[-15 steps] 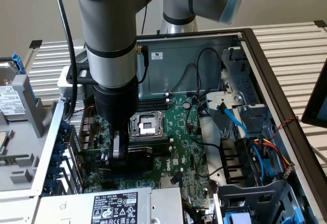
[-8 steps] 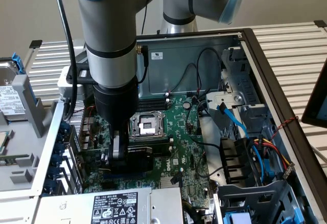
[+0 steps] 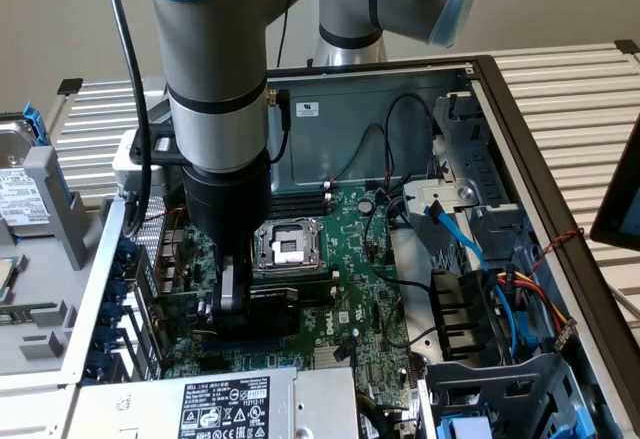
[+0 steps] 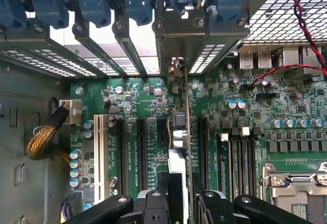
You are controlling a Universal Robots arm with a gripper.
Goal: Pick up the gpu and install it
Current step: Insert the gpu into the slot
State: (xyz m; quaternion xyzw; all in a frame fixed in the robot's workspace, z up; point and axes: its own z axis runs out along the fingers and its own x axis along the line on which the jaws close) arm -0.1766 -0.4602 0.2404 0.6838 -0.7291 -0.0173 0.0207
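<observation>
In the exterior view, the arm (image 3: 215, 79) comes down from twelve o'clock into an open computer case (image 3: 520, 149). The gripper (image 3: 232, 304) sits low over the motherboard (image 3: 350, 259), at about seven o'clock from the empty processor socket (image 3: 285, 247). Its fingers are closed on the gpu (image 3: 265, 309), a dark card standing on edge among the expansion slots, with the green board just beneath it. At three o'clock from the socket run a blue cable (image 3: 455, 229) and a bundle of red, yellow and black wires (image 3: 530, 289). At six o'clock lies the power supply (image 3: 215, 404), whose label carries small print and certification marks too fine to read. The case lies on a slatted white surface (image 3: 580, 89). A hard drive (image 3: 20, 184) rests at nine o'clock, outside the case.

In the wrist view, the gripper (image 4: 181, 196) shows at six o'clock, its two black fingers (image 4: 158, 203) pressed against either side of the gpu (image 4: 179, 147). The card is seen edge-on, running from the fingers toward the rear slot openings at twelve o'clock, its thin metal bracket end (image 4: 175, 68) close to the case wall. It stands over a black slot between neighbouring black slots, with one white slot (image 4: 99, 150) at nine o'clock. Blue retention clips (image 4: 92, 2) line the top. A braided yellow cable (image 4: 46, 134) curves at nine o'clock, a twisted red and black wire (image 4: 301, 35) crosses at two o'clock, and memory slots (image 4: 240, 157) and the socket (image 4: 299, 188) lie toward four o'clock. White printing on the board is too small to read.
</observation>
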